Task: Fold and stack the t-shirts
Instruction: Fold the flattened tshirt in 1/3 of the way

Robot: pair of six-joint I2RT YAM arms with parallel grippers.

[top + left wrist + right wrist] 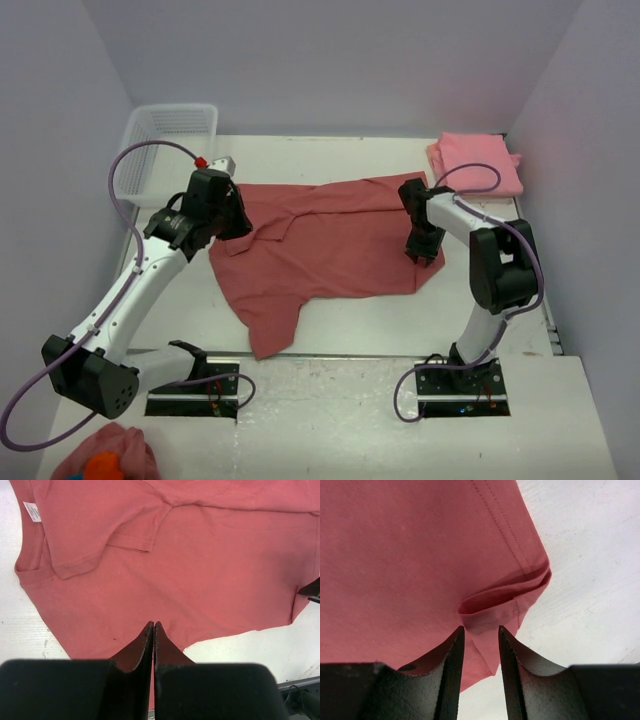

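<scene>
While the red t-shirt [330, 250] lies spread out in the middle of the table [330, 345], one arm is at each side of it. The left gripper [153, 624] is shut tight high above the shirt's left side, and no cloth is pinched inside. The right gripper [480, 628] is about a quarter open. The shirt's rumpled corner sits between its fingers and is not squeezed. One pink t-shirt [478, 162] lies folded at the far right corner. If the right fingers close too near the edge, the corner may slip out. If the left one gets no cloth, only one side will lift. Then the shirt will drag and bunch up and will not fold neatly.
</scene>
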